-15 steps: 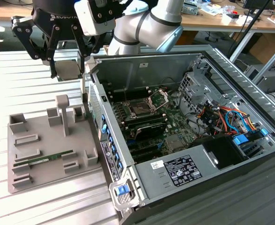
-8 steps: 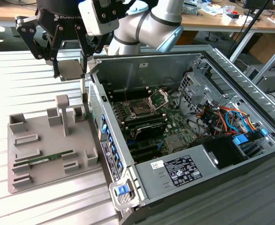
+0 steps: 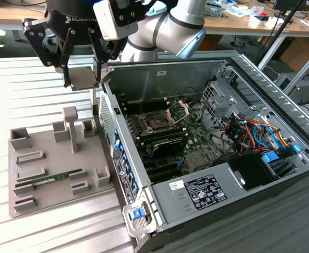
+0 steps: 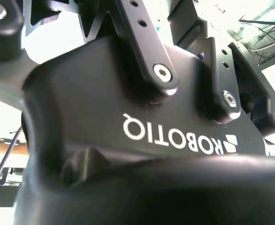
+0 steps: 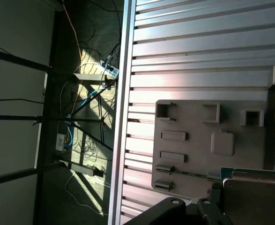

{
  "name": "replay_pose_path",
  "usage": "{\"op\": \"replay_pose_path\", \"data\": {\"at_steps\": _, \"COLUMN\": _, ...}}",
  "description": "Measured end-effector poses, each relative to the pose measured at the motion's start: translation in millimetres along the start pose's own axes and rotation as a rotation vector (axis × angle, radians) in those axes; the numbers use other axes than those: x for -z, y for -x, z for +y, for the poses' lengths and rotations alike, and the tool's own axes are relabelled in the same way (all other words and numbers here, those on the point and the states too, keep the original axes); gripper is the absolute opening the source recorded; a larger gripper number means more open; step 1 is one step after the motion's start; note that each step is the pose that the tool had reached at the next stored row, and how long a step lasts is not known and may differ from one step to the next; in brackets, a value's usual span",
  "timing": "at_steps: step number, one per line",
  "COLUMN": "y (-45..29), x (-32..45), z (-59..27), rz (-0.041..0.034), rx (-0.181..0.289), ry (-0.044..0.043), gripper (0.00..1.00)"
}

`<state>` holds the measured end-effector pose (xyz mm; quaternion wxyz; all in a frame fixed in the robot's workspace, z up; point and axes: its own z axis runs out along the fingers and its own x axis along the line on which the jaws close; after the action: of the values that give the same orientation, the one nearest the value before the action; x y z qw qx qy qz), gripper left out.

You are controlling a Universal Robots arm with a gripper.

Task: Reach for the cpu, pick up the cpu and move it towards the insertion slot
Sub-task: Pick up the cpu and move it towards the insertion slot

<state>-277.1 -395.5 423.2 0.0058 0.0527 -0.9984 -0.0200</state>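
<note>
Exterior view: gripper [image 3: 82,79] upper body & arm [image 3: 165,26] cut by top edge; insertion slot [image 3: 157,124] contacts too small to tell. First wrist view: cpu [image 5: 254,201] partly cut off by pic edge.

matt grey plastic fixture [image 3: 51,161], ribbed bare-metal table [image 3: 38,79], pale dull-metal cpu [image 3: 83,78]

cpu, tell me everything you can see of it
The cpu is a thin flat square, pale silver-cream, metal-looking. The hand is shut on it, gripping two opposite edges. It hangs above the grey tray, touching nothing else, just outside the open computer case. In the first wrist view its flat face shows.
</note>
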Motion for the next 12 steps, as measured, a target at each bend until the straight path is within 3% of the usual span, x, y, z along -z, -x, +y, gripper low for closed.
{"op": "replay_pose_path", "data": {"at_steps": 12, "y": 8.2, "x": 0.1, "z": -0.8, "rz": 0.0000, "rx": 0.000, "ry": -0.0001, "gripper": 0.55}}
